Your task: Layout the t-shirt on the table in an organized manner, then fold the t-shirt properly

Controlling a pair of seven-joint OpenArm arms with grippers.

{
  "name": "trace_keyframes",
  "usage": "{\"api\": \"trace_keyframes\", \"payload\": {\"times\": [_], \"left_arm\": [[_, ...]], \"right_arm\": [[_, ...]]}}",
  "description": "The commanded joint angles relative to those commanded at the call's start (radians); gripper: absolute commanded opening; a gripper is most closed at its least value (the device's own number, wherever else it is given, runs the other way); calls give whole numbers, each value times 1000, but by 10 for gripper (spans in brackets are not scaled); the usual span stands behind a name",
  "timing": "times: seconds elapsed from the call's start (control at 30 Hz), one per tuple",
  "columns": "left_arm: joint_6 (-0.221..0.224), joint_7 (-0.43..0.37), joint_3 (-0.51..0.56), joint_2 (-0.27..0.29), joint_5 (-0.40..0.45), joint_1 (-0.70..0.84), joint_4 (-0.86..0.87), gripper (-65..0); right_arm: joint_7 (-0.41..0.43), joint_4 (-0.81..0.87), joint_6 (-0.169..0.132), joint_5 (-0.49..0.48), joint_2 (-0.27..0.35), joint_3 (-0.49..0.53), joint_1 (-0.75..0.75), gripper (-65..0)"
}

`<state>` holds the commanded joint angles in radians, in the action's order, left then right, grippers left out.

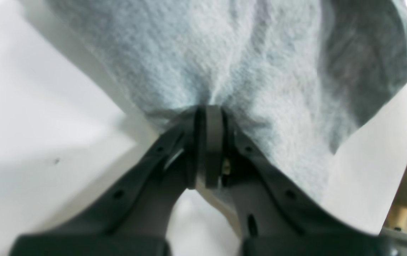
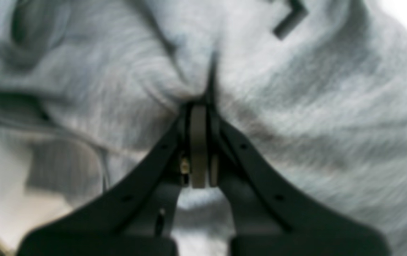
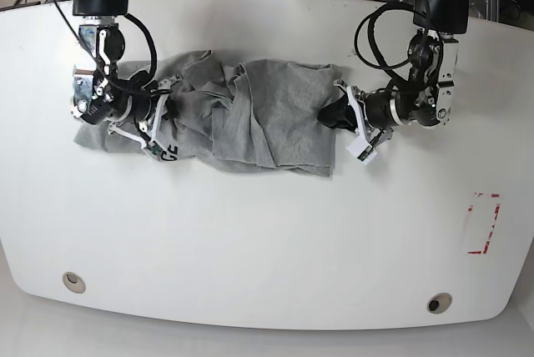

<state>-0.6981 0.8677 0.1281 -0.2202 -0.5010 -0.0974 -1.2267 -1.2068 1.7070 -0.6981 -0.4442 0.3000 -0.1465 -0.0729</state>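
Table (image 3: pixel 267 240) bare in front; left jaws, right jaws pinched on bunched t-shirt (image 3: pixel 250 119) ends.

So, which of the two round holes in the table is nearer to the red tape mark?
The grommet hole at the table's near edge on the left arm's side; the red tape mark lies just beyond it. The other hole sits far across.

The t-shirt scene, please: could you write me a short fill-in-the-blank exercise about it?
1. The t-shirt lies crumpled on the ____ table.
2. The left gripper is ____ on the t-shirt's fabric.
3. The right gripper is pinching the ____.
4. The tape rectangle is ____.

Missing words: white; shut; t-shirt; red
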Motion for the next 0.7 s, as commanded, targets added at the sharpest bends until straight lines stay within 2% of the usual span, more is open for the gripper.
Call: {"api": "trace_keyframes", "payload": {"times": [0.07,0.2,0.23,0.33,0.43,0.7], "left_arm": [[0,0,0,0,0,0,0,-617],[0,0,0,-2,0,0,2,-617],[0,0,-2,-2,0,0,2,-617],[0,2,-2,-2,0,0,2,-617],[0,2,-2,-20,0,3,2,-617],[0,2,-3,-34,0,20,0,-617]], "right_arm": [[-51,86,0,2,-15,-35,-9,-566],[-149,204,0,2,-58,-140,-32,-330],[-172,226,0,2,-64,-176,-41,-233],[-189,227,0,2,-64,-255,-64,-78],[-189,204,0,2,-57,-350,-74,-30],[-189,-5,0,-20,14,-549,-114,-24]]}}
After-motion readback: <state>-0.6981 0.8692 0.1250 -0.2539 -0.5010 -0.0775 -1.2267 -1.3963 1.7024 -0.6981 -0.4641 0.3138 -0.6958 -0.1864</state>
